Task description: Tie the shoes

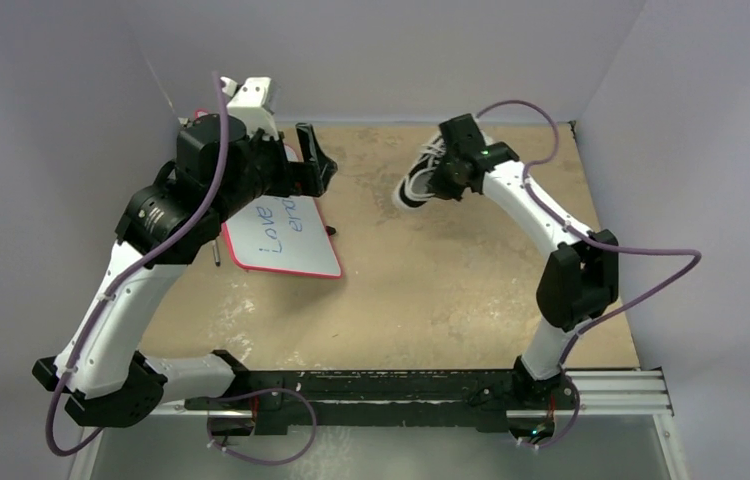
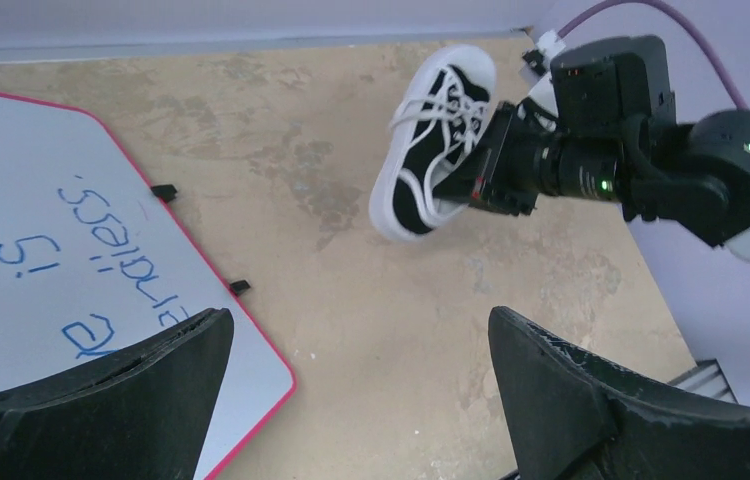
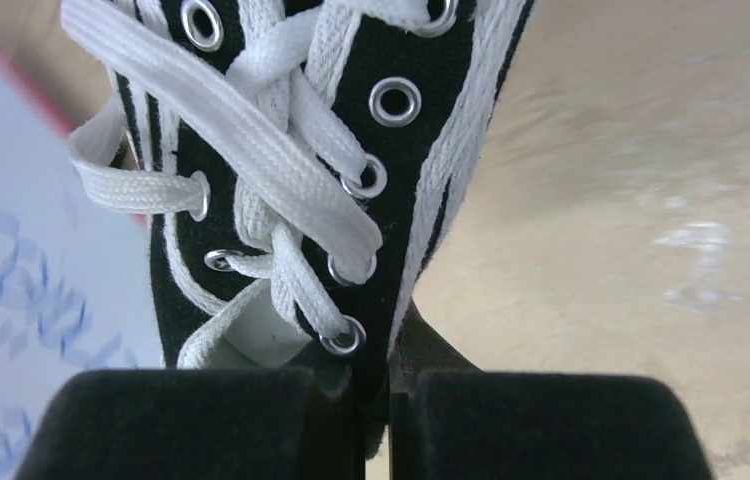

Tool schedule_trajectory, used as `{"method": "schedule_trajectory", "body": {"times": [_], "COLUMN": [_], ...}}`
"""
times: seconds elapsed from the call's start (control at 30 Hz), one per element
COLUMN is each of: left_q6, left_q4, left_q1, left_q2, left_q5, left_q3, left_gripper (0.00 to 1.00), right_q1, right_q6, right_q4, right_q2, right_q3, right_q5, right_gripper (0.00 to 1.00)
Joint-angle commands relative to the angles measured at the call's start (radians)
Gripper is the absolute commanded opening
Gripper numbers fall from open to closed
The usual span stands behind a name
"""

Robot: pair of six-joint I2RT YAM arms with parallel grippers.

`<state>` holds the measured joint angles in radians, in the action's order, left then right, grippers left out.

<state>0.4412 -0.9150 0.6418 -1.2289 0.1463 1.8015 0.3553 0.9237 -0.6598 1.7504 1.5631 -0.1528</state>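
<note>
Your right gripper [image 3: 376, 385] has its 2 fingers pinched almost together on the shoe [image 3: 406, 160], with only the thin canvas edge beside the topmost eyelets between them, so read it as clamped on the shoe's upper. From that grip the shoe's long axis runs straight away from the fingers, tongue end nearest and the rows of eyelets heading off toward the toe. The white laces [image 3: 251, 130] cross the tongue directly beyond the fingertips. 1 flat strand lies diagonally over the others and a slack loop hangs at the left, and no bow shows. In the overhead view the shoe hangs over the far, centre-right part of the table [image 1: 431, 290], heel toward the near left. Its sole is held up off the table by the grip. Your left gripper [image 2: 356, 340] is spread wide and holds nothing. It hovers over the red-edged whiteboard [image 2: 31, 200], well apart from the shoe, with bare table between. Its opening faces the shoe, which lies ahead and to its right, lace side turned toward it. So the right arm is the nearer one and serves as the anchor. Any lace pickup probably falls to the left, which must cross that gap and come in along the tongue, not across it.
</note>
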Motion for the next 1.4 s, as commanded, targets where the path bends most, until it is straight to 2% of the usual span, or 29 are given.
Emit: {"method": "schedule_trajectory", "body": {"times": [0.0, 0.07, 0.13, 0.2, 0.33, 0.5, 0.73, 0.83, 0.9, 1.0, 1.13, 1.37], "left_q6": [-0.012, -0.008, -0.002, 0.015, 0.083, 0.159, 0.195, 0.2, 0.218, 0.259, 0.299, 0.291], "left_q4": [0.04, 0.046, 0.046, 0.047, 0.076, 0.14, 0.176, 0.206, 0.245, 0.307, 0.374, 0.337], "left_q1": [-0.001, -0.001, -0.001, -0.002, -0.002, -0.001, 0.02, 0.067, 0.1, 0.148, 0.218, 0.266], "left_q2": [0.057, 0.061, 0.055, 0.042, 0.013, -0.042, -0.105, -0.106, -0.098, -0.093, -0.11, -0.162], "left_q5": [0.12, 0.135, 0.137, 0.133, 0.066, -0.162, -0.353, -0.348, -0.334, -0.31, -0.263, -0.122], "left_q3": [0.006, 0.001, -0.003, -0.013, -0.047, -0.112, -0.191, -0.235, -0.279, -0.34, -0.389, -0.361], "left_gripper": [0.99, 0.99, 0.99, 0.99, 0.99, 0.99, 0.99, 0.99, 0.99, 0.97, 0.95, 0.9], "right_q1": [0.111, 0.125, 0.108, 0.105, 0.111, 0.114, 0.153, 0.154, 0.153, 0.151, 0.129, -0.064], "right_q6": [-0.241, -0.281, -0.269, -0.338, -0.397, -0.445, -0.397, -0.377, -0.379, -0.349, -0.387, -0.563], "right_q4": [-0.033, 0.039, 0.04, 0.044, 0.092, 0.171, 0.196, 0.152, 0.104, 0.01, -0.111, -0.092], "right_q2": [-0.076, -0.153, -0.203, -0.228, -0.247, -0.268, -0.357, -0.451, -0.515, -0.608, -0.643, -0.519], "right_q3": [0.066, -0.038, -0.152, -0.248, -0.431, -0.629, -0.806, -0.842, -0.837, -0.793, -0.673, -0.5], "right_q5": [0.108, 0.178, 0.3, 0.369, 0.372, 0.334, 0.386, 0.396, 0.423, 0.428, 0.332, 0.389], "right_gripper": [0.0, 0.0, 0.0, 0.0, 0.0, 0.0, 0.02, 0.35, 0.53, 0.69, 0.8, 0.79]}}
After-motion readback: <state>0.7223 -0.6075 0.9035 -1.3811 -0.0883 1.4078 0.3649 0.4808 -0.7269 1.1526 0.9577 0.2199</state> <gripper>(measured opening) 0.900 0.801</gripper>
